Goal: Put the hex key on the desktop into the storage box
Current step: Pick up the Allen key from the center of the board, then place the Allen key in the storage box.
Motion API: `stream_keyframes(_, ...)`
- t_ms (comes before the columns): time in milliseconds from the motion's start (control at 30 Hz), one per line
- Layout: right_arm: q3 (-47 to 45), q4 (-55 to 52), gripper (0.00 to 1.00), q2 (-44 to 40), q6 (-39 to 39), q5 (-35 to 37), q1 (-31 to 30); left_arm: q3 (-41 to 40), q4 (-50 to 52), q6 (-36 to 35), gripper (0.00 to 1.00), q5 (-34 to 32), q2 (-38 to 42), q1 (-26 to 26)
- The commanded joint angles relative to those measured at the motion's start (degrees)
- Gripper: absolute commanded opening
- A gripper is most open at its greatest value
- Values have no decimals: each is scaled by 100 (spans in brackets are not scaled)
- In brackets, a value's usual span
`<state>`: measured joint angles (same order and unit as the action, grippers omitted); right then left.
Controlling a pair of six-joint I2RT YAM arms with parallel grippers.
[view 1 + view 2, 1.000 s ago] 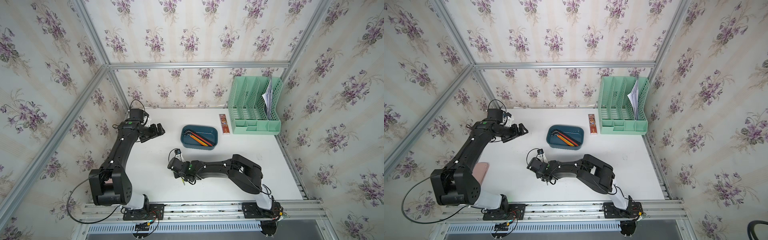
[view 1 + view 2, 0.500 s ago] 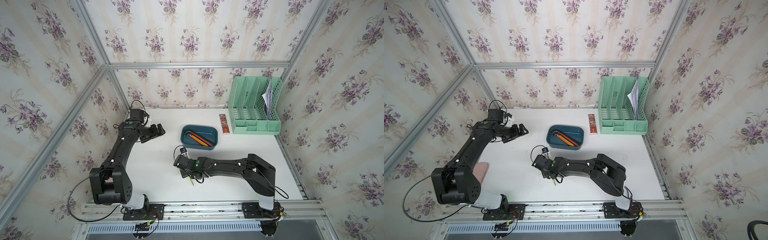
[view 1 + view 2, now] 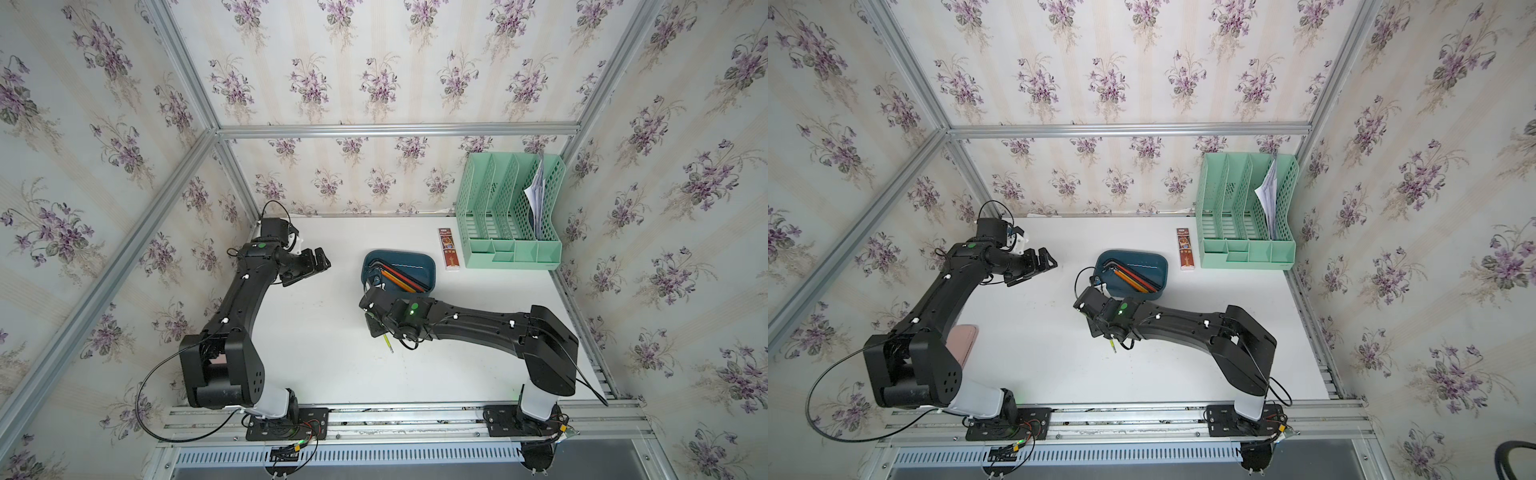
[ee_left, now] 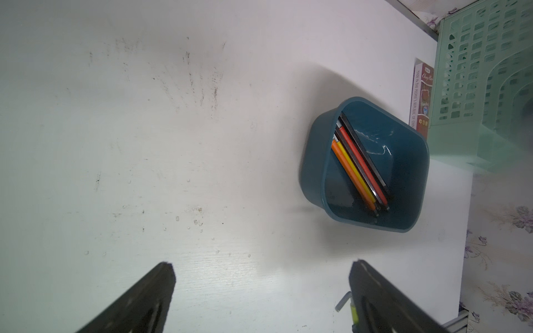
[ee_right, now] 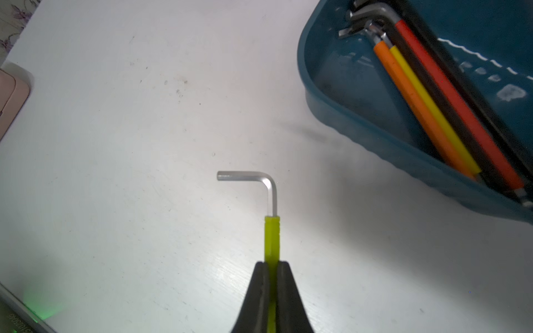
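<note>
Corner of pale pink rounded slab behind left arm, rest hidden. Spread wide and empty over scuffed matte white desktop, left gripper. Clenched on slim L-shaped steel hex key with yellow-green sleeve, right gripper; long end buried in the grip. Just beside, shallow glossy teal-blue plastic storage box, cut off in right wrist view, holding more coloured keys.

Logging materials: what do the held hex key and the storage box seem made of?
Hex key: bare silvery metal bend, probably steel; matte yellow-green sleeve, likely plastic. Storage box: dark teal moulded plastic, semi-gloss, rounded rim, white scuffs inside.
</note>
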<state>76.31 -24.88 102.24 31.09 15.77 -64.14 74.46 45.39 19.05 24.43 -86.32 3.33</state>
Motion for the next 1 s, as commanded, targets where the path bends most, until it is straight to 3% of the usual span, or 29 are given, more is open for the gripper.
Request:
stream_keyframes(0,139,-195,0,-93,-426,-2,196,6,-10,11,99,27,17,-7)
stream_keyframes(267,389,-237,0,-98,-1331,-340,1131,-1,-17,29,99,61,9,-17)
stream_keyframes(500,1355,-232,0,701,-2404,-951,2015,-12,-37,37,99,62,31,-17)
stream_keyframes(733,2563,-443,0,1870,-3280,-1019,2360,-15,-40,45,99,79,-12,-43)
stream_keyframes(967,3007,-405,1,2522,-3487,-1045,2452,-16,-35,43,99,54,-41,-43)
